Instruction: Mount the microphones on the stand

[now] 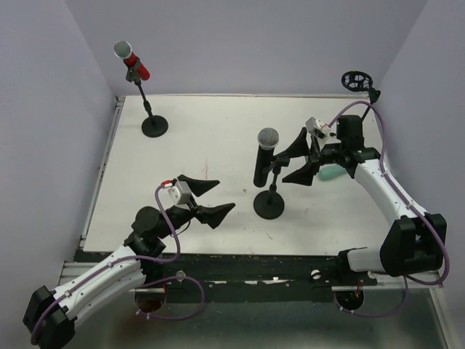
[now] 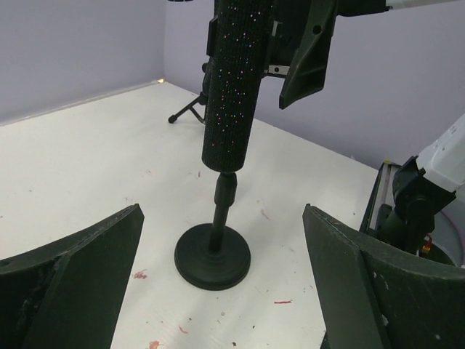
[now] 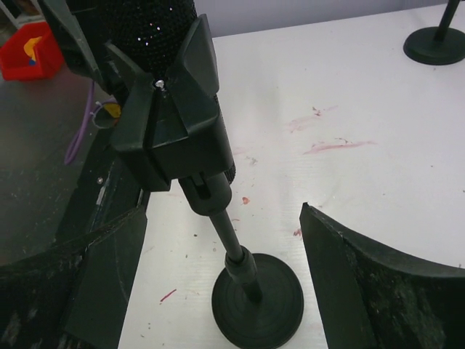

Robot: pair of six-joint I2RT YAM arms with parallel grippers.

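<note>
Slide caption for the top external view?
Red microphone and black microphone mounted on stands; mint-green microphone half hidden beneath right arm.

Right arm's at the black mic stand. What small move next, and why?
Probably move the right gripper slightly in and close it on the black microphone's holder, to adjust or secure it: the microphone sits clipped on its stand, jaws open clear of it, and the mint-green microphone lies unmounted behind.

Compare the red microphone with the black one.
The red microphone has a red body, the black microphone a black one. The red one leans on its stand at the far left; the black one stands nearly upright mid-table. The right gripper, open, flanks the black one's stand; none is near the red one. Both have grey mesh heads and round-based stands.
</note>
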